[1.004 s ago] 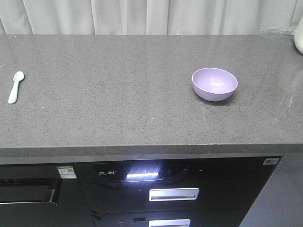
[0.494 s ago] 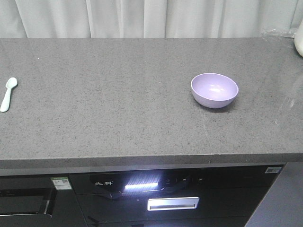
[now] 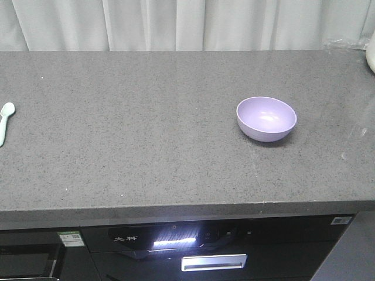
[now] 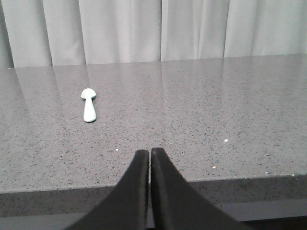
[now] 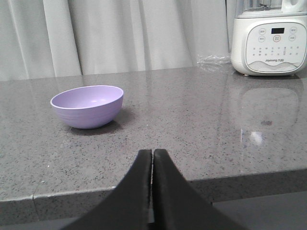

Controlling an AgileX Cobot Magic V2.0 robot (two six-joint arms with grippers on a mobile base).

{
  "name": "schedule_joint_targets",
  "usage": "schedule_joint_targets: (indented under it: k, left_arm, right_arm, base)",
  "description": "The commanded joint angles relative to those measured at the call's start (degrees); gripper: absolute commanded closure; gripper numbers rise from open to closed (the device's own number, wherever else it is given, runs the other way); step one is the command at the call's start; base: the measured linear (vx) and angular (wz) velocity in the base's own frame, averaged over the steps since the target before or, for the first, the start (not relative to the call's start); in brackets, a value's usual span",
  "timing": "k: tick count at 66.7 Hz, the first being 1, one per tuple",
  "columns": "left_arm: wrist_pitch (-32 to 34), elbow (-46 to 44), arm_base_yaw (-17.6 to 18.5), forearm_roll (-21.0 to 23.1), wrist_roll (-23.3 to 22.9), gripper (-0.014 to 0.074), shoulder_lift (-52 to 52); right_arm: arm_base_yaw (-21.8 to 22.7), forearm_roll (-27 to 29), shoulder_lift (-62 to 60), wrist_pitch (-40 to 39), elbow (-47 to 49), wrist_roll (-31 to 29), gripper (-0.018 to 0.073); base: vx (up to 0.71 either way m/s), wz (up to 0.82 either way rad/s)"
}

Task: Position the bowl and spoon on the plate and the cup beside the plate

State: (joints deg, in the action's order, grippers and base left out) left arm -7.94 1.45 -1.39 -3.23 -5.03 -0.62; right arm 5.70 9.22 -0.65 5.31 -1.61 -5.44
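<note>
My left pincer (image 4: 149, 152), tips together, points level across the bench (image 4: 201, 120) with the spoon (image 4: 88, 103) ahead-left; my right pincer (image 5: 152, 151), likewise together, faces the bowl (image 5: 88, 106).

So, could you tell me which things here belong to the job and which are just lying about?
Job: bowl, spoon. Plate and cup are not in view.
Lying about: white appliance, plastic wrap.

Lavender bowl (image 3: 266, 119) sits upright on the grey counter (image 3: 146, 146), out at three o'clock. Mint spoon (image 3: 4, 120) lies at nine o'clock, clipped by the frame edge.
</note>
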Motion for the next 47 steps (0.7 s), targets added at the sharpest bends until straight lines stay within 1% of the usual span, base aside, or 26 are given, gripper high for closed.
schedule_joint_targets:
  k: [1, 47]
  left_arm:
    - [4.22, -0.43, 0.04, 0.04, -0.66, 0.0603, -0.23]
    - [4.22, -0.43, 0.04, 0.04, -0.66, 0.0603, -0.23]
  right_arm:
    - [0.4, -0.01, -0.62, -4.01, -0.27, -0.46, 0.0566]
    - [0.4, -0.01, -0.62, -4.01, -0.27, -0.46, 0.0566]
  base:
    - [0.05, 0.0]
    - [0.05, 0.0]
